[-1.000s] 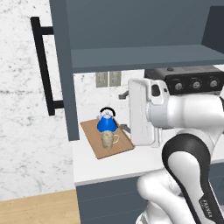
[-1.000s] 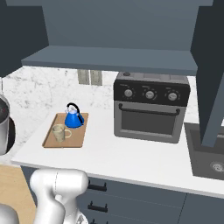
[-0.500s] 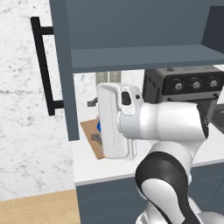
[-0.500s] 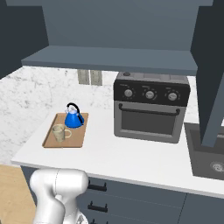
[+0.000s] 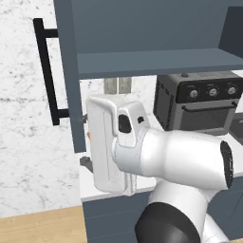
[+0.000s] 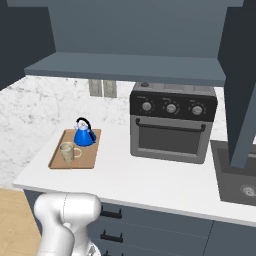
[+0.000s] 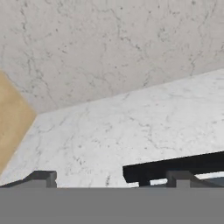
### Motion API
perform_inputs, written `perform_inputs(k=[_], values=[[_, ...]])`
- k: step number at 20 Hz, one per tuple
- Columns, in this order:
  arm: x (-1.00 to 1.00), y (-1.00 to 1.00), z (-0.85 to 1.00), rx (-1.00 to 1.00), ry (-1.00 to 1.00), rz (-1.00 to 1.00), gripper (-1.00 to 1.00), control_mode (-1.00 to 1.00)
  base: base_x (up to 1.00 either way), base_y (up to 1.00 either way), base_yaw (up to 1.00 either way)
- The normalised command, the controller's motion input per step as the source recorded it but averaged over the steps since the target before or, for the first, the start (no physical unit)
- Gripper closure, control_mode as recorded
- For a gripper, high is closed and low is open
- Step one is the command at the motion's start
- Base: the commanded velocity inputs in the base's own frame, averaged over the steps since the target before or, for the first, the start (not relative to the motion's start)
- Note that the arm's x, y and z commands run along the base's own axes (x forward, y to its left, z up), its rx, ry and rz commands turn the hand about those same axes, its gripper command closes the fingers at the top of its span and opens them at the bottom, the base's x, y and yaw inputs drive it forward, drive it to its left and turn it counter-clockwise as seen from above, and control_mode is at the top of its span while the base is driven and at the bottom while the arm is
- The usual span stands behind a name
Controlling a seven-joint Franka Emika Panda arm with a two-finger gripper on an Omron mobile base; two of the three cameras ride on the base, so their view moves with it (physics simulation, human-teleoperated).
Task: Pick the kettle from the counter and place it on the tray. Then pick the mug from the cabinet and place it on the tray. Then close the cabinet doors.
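Observation:
The blue kettle (image 6: 84, 134) and the beige mug (image 6: 67, 151) both stand on the wooden tray (image 6: 91, 157), at the left of the white counter (image 6: 150, 180). The wall cabinet (image 6: 125, 67) above is open. Its left door (image 5: 66, 71) swings out toward me, with its black bar handle (image 5: 46, 71) facing left. The right door (image 6: 240, 85) hangs open too. In the hand view my gripper (image 7: 111, 181) is open. It faces the marble wall, with the black bar handle (image 7: 175, 165) lying just over the right fingertip (image 7: 181, 177). My white arm (image 5: 156, 156) hides the tray in the left base view.
A black toaster oven (image 6: 172, 125) stands on the counter right of the tray. A sink (image 6: 240, 177) lies at the far right. Wooden floor (image 7: 11, 118) shows beside the marble wall (image 7: 109, 48). Dark base cabinets (image 6: 150, 227) run below the counter.
My arm has swung left across the left base view toward the open left door and now covers the tray there. Kettle and mug have not moved on the tray.

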Motion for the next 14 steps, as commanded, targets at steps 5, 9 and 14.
perform_inputs(k=[5, 9, 14], values=[[-0.14, 0.58, 0.20, -0.02, -0.17, 0.00, -1.00, -1.00, 0.00, 0.00, 0.00], [0.19, 0.48, 0.06, -0.06, -0.13, 0.00, -1.00, -1.00, 0.00, 0.00, 0.00], [0.50, 0.27, 0.00, -0.07, -0.08, 0.00, -1.00, -1.00, 0.00, 0.00, 0.00]])
